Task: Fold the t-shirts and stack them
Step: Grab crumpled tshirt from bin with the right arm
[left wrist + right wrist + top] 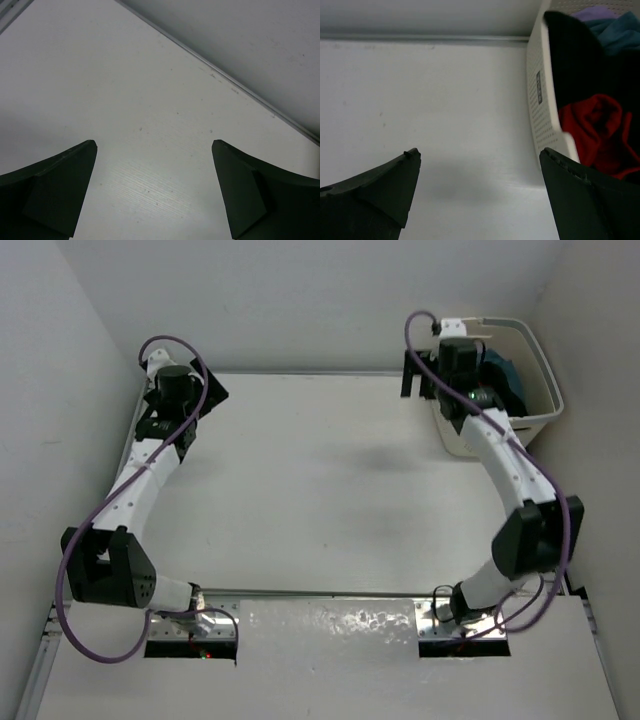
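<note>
Shirts [596, 90] crumpled in basket [542, 122], no clear long axis | left jaws spread, empty | right jaws spread, empty

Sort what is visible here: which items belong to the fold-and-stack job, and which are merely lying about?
Belongs to the job:
- black t-shirt
- red t-shirt
- teal t-shirt
- purple t-shirt
All four are crumpled inside the laundry basket.

Just lying about:
- laundry basket, at the table's far right corner
- white table
</note>
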{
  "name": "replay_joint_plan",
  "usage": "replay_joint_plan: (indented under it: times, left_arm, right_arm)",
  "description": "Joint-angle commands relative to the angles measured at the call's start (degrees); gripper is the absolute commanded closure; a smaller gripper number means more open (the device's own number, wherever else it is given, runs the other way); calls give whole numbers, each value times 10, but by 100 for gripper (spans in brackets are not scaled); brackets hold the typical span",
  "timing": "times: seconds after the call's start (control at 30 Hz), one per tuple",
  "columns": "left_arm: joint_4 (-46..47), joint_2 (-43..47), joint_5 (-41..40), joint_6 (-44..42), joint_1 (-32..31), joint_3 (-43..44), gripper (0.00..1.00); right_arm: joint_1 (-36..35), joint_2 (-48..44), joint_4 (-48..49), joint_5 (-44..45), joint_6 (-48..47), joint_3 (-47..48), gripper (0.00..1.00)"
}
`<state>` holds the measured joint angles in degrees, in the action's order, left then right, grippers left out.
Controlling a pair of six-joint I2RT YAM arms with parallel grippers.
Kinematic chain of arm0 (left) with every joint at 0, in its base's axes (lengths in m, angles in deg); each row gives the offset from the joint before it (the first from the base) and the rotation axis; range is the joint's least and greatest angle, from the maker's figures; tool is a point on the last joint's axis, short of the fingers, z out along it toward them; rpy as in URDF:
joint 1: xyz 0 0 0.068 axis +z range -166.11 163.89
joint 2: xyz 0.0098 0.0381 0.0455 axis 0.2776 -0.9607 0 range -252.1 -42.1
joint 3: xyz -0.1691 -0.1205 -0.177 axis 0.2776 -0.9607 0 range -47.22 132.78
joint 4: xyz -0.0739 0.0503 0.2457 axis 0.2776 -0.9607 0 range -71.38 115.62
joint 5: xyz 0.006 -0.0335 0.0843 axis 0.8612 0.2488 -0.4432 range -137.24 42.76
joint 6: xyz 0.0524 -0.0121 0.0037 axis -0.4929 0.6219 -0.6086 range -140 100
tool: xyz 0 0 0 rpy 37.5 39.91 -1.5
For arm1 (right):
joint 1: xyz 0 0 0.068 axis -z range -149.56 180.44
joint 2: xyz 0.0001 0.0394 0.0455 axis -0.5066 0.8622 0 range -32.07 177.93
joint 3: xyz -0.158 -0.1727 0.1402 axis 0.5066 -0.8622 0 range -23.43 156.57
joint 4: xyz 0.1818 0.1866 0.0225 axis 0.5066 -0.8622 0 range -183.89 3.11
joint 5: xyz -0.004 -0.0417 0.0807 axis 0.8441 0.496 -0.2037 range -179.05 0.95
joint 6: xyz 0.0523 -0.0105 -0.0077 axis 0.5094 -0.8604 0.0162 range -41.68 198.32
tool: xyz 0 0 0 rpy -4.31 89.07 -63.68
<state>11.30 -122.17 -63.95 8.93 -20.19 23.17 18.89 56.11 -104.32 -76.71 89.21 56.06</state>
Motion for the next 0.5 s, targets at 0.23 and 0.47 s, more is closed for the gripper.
replay_joint_plan:
  times: [0.23, 0.47]
  left_arm:
    - [18, 50, -17, -6, 5, -7, 0]
    - [16, 47, 16, -33, 5, 7, 0]
  right_arm:
    - [102, 303, -148, 179, 60, 456, 1]
    - [156, 383, -87, 195, 54, 483, 1]
